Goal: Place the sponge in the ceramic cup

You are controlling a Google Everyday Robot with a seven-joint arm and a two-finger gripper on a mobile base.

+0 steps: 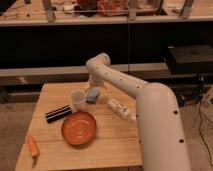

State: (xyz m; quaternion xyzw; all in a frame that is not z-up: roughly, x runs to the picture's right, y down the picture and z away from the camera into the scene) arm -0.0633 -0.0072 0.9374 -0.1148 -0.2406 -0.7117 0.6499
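Landmark: the ceramic cup [77, 100], small and whitish, stands upright on the wooden surface [112, 145], toward its far side.
Sponge: the light-blue sponge [92, 96] lies just beside the cup, on the cup's right as the camera sees it. It is outside the cup, and it seems to be touching or nearly touching the cup's wall.
Hand: the hand [93, 88] points downward just right of the cup and a little behind it, directly over the sponge and at its top.
Hand state: it is wide open and not yet holding the sponge.
Arm: the white arm [150, 107] rises from the right foreground and bends at an elbow above and behind the cup.
Bowl: the orange bowl [79, 128] sits in front of the cup, nearer the camera.
Black bar: the black bar [58, 113] lies left of the cup and slightly forward of it.
Bottle: the white bottle [119, 108] lies on its side to the cup's right, beyond the sponge.
Orange stick: the orange stick [33, 146] lies well apart from the cup, at the near-left corner.
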